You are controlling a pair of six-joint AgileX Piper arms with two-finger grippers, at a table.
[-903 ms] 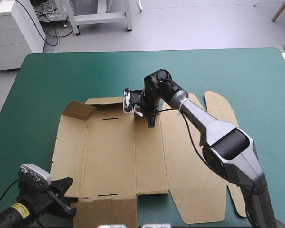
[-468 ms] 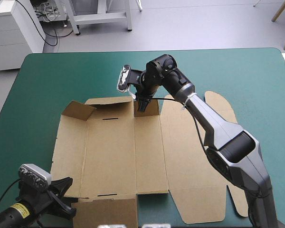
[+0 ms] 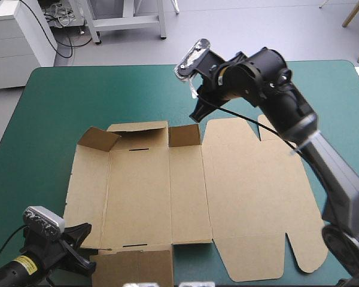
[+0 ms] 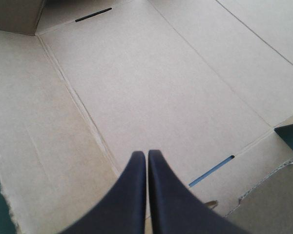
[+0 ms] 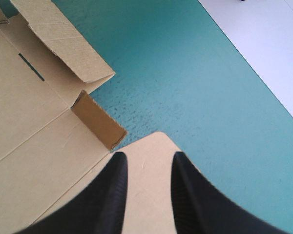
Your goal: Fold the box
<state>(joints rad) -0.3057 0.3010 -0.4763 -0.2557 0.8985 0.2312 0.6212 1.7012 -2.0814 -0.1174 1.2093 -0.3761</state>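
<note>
On the table (image 3: 60,95) the box (image 3: 143,191) lies spread open, mostly flat. Right pincer (image 3: 197,113) hangs above its far edge, fingers slightly apart, empty; left pincer (image 4: 146,153), fingers pressed together, points over its near-left corner.

Table under a teal-green cover

The table (image 3: 24,155) is standing square to the high view, and its teal-green cover (image 3: 107,89) is lying smooth and flat, reaching the far edge, where both corners are curving round; in the right wrist view its surface is showing a faint mottled sheen.
</note>
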